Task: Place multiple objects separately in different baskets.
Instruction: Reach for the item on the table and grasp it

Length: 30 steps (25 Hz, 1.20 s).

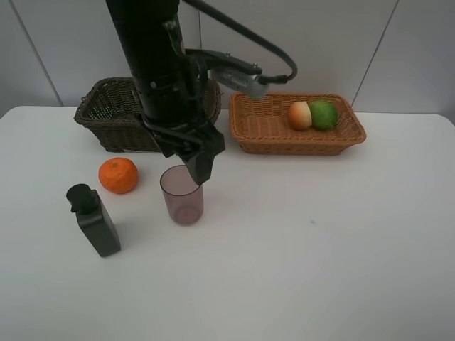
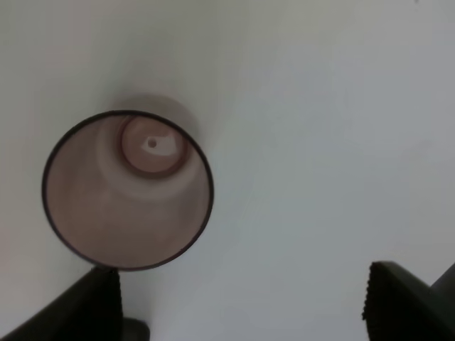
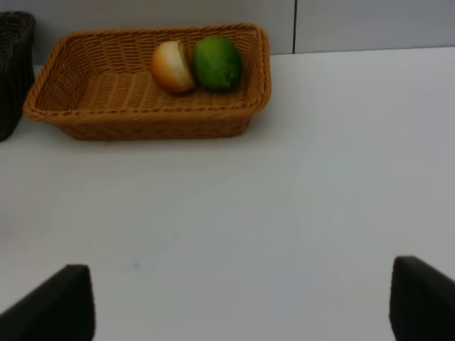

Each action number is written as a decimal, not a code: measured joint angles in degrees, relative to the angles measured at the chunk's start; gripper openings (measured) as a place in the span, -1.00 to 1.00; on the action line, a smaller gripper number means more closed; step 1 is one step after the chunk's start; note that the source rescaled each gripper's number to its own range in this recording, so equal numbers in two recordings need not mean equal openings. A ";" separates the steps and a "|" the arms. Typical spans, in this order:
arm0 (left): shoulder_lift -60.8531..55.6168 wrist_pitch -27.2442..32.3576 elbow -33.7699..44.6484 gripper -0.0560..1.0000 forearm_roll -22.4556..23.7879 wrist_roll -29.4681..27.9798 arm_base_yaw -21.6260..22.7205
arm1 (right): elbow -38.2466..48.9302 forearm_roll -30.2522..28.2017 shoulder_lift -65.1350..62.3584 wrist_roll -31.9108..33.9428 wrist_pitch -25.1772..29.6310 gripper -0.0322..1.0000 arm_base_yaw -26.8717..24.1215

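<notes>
Left gripper (image 1: 199,162) hovers at the mauve cup (image 1: 182,197), fingers open.
Next: straddle its rim, close; right gripper (image 3: 238,305) idles open.

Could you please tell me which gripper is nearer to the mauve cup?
Left. The left gripper hangs open right over the mauve cup; the right gripper is elsewhere, facing the tan basket, with no cup in its view.
</notes>
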 joint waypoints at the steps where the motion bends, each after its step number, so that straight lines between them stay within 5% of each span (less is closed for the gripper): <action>1: 0.39 -0.06 0.00 0.78 0.00 0.00 -0.29 | 0.00 0.00 0.00 0.00 0.00 0.81 0.00; 30: 8.43 -3.04 0.00 0.78 3.92 -1.63 -2.29 | 0.00 0.05 0.00 0.00 0.00 0.81 0.00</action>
